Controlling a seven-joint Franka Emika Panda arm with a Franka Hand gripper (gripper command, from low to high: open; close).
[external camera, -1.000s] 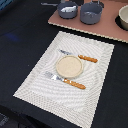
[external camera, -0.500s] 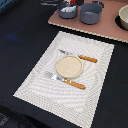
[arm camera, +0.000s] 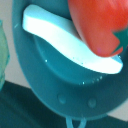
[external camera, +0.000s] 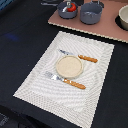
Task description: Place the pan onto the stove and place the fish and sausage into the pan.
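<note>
The blue-grey pan (external camera: 67,11) stands on the pinkish stove board (external camera: 102,29) at the top of the exterior view, its thin handle (external camera: 49,4) pointing to that view's left. The red sausage (external camera: 73,7) is in or just above the pan. A thin grey part of my gripper (external camera: 66,4) reaches down beside it, and its fingers can't be read in the exterior view. In the wrist view the white fish (arm camera: 60,37) lies flat in the pan (arm camera: 55,80) and the sausage (arm camera: 97,25) looms large over it. No fingers show there.
A taller grey pot (external camera: 92,13) stands next to the pan on the exterior view's right. Another pot (external camera: 123,17) is at the right edge. On the striped placemat (external camera: 40,82) lie a beige plate (external camera: 68,66) and orange-handled cutlery (external camera: 76,84).
The red sausage shows at the pan now and half a second ago; one second ago it did not show there. The pan, pot and placemat have not moved.
</note>
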